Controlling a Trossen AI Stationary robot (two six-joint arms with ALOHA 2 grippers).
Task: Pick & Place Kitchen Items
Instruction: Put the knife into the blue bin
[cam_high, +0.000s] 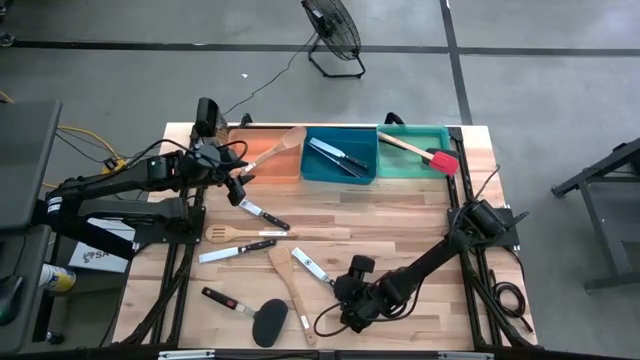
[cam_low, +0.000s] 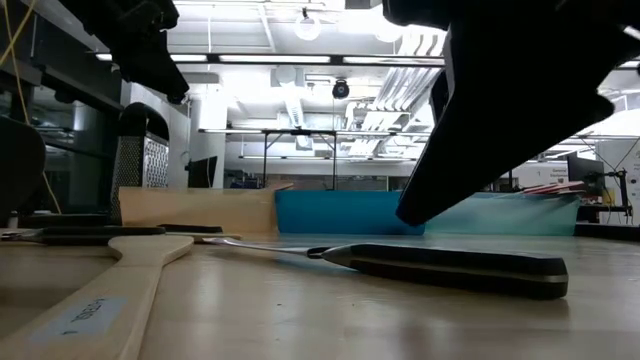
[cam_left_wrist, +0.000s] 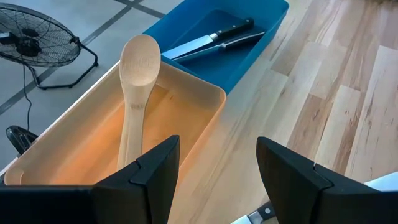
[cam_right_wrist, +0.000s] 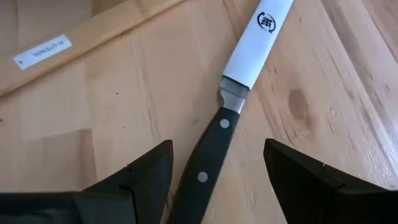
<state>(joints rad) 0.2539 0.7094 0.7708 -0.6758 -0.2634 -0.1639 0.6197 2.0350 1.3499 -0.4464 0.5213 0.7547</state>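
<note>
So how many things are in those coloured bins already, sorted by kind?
Wooden spoons: 1, in the orange bin
Knives: 2, in the blue bin
Red-headed turners: 1, in the green bin
Black-headed utensils: 1, in the green bin
Total: at least 5

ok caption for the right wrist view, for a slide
Open right gripper poised over a black-handled knife lying on the wooden table, handle between the fingers.
</note>
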